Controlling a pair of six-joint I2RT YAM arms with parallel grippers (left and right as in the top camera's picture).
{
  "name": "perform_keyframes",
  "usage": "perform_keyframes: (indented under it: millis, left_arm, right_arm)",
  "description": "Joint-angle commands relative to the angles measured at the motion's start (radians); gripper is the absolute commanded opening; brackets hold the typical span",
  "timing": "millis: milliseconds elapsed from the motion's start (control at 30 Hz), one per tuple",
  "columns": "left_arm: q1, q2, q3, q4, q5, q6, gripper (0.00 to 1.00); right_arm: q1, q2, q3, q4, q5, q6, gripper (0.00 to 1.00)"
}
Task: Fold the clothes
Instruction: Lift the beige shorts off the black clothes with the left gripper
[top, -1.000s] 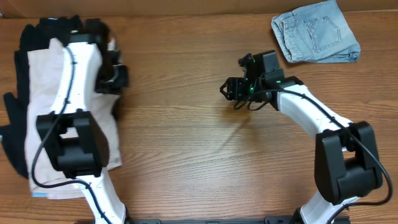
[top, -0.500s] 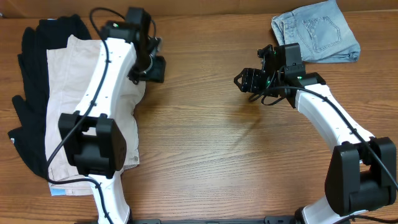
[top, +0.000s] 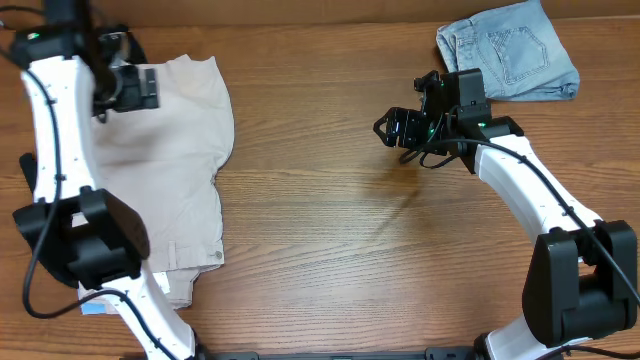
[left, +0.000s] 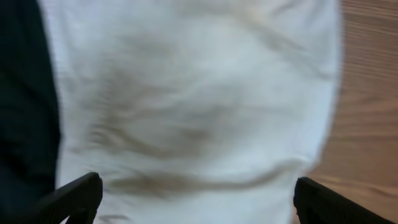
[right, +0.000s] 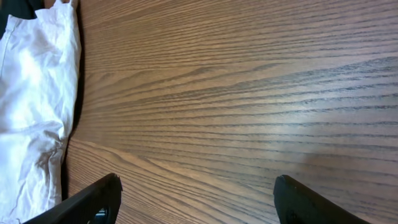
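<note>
We see the large pale beige khaki shorts (top: 175, 170) lying spread flat on the left side of the brown wood-grain table (top: 330, 250), running from near the far edge down towards the near edge. The left gripper (top: 125, 88) hangs over the far left part of the shorts. In the left wrist view, the left gripper (left: 196, 202) has its two black fingertips (left: 74, 198) set wide apart with nothing between them, and wrinkled beige cloth fills the space below. A strip of black cloth (left: 22, 93) lies along the left edge of that view, touching the shorts, and bare wood shows on the right. The right gripper (top: 395, 128) hovers over bare wood right of the table's middle, well apart from the shorts. From its wrist camera we see the right gripper (right: 196, 199) spread open too and holding nothing, with the shorts (right: 31, 93) only at the far left of its view. A folded light blue denim garment (top: 510, 50) rests at the table's far right corner, near the right arm.
</note>
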Motion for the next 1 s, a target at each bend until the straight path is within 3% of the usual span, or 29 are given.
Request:
perform_keyframes:
  millis: [0, 233, 700, 967]
  left_arm:
    - [0.069, 0.068, 0.008, 0.031, 0.026, 0.101, 1.00]
    - [0.175, 0.157, 0.008, 0.040, 0.058, 0.188, 1.00]
    - [0.299, 0.197, -0.056, 0.085, 0.149, 0.192, 1.00]
    - [0.301, 0.197, -0.113, 0.083, 0.149, 0.156, 0.51]
  right_arm:
    - [0.016, -0.021, 0.023, 0.012, -0.004, 0.000, 0.83]
    - [0.024, -0.021, 0.022, 0.012, -0.001, 0.000, 0.84]
    - [0.023, -0.021, 0.021, 0.001, 0.075, 0.000, 0.85]
    - [0.023, -0.021, 0.021, -0.010, 0.086, -0.003, 0.86]
